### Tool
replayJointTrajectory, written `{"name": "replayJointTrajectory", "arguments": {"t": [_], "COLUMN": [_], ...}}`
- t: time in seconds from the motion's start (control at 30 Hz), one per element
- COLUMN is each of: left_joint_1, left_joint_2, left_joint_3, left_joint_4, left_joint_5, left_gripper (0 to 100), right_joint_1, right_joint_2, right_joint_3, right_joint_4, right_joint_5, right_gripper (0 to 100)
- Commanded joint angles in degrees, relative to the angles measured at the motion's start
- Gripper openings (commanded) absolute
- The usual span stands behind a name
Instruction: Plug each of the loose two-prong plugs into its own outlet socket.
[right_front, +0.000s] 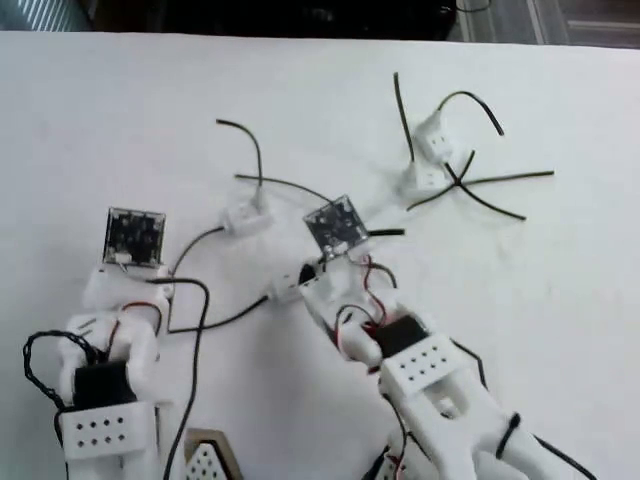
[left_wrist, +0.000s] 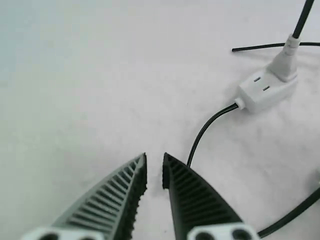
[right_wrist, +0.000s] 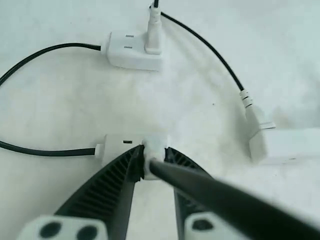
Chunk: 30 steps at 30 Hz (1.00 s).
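My right gripper (right_wrist: 150, 156) is shut on a white two-prong plug (right_wrist: 153, 149), its black cord running back towards the camera. The plug rests against a white outlet socket (right_wrist: 117, 148) lying on the table; whether the prongs are in cannot be seen. In the high view this socket (right_front: 283, 290) lies at the right gripper (right_front: 303, 278). Beyond it, a second socket (right_wrist: 131, 51) has a plug (right_wrist: 154, 30) seated in it. The left wrist view shows that socket (left_wrist: 262, 91) and plug (left_wrist: 285, 62) ahead of my left gripper (left_wrist: 154, 167), whose fingers are nearly together and hold nothing.
Two more white sockets (right_front: 433, 140) (right_front: 424, 178) lie at the back right among crossing black cords (right_front: 480, 195). Another socket (right_wrist: 287, 145) with a plug (right_wrist: 259, 120) at it lies close beside the right gripper. Black cords (right_front: 200, 320) run between the two arms.
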<state>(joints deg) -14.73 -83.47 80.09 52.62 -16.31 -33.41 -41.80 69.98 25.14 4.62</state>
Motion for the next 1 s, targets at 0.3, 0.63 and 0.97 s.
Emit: {"name": "replayJointTrajectory", "arguments": {"t": [0.3,0.63,0.97], "left_joint_1": [-0.48,-0.48,-0.48], "left_joint_2": [-7.08,-7.08,-7.08], "left_joint_3": [1.93,1.93,1.93], "left_joint_4": [-0.88,-0.97,-0.97], "left_joint_5": [0.18,0.18,0.09], "left_gripper": [8,8,8], "right_joint_1": [-0.22,2.68,0.84], "right_joint_2": [9.45,15.69,20.09], "right_joint_3": [-10.20,-12.84,-12.84], "right_joint_4": [3.30,4.09,4.09], "right_joint_5": [-0.62,-0.62,-0.62], "right_gripper": [1.7,1.7,1.7]}}
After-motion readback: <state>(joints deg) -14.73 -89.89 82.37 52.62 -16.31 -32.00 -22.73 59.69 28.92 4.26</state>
